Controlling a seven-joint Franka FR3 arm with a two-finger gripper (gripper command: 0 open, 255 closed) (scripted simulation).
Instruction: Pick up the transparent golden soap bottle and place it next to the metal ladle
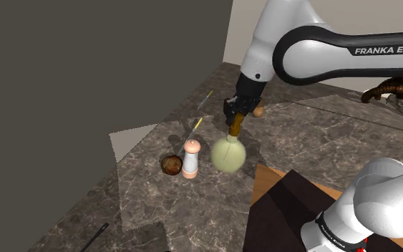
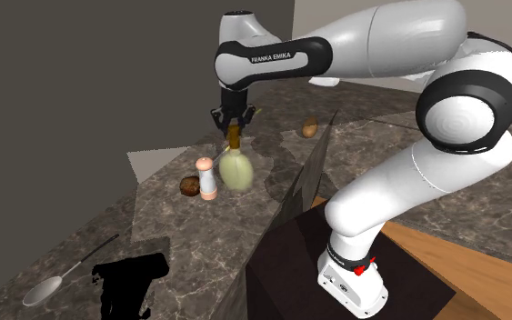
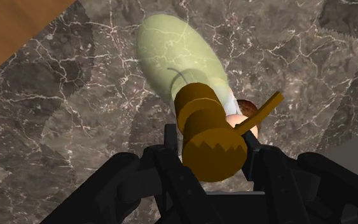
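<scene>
Black end effector (image 3: 212,153) was clamped on the golden pump cap (image 3: 203,118) of the translucent pale-yellow round soap bottle (image 3: 177,57), whose body hung right below it. Cap-only grip, so the bottle could swing or slip. Pink-white shaker (image 1: 191,159) just beside might get knocked. Grey metal ladle (image 2: 52,284) lay well away, a long carry.

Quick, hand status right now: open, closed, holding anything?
Hand: closed, clasping the translucent pale yellow-green round soap bottle by its golden-brown pump top.
</scene>
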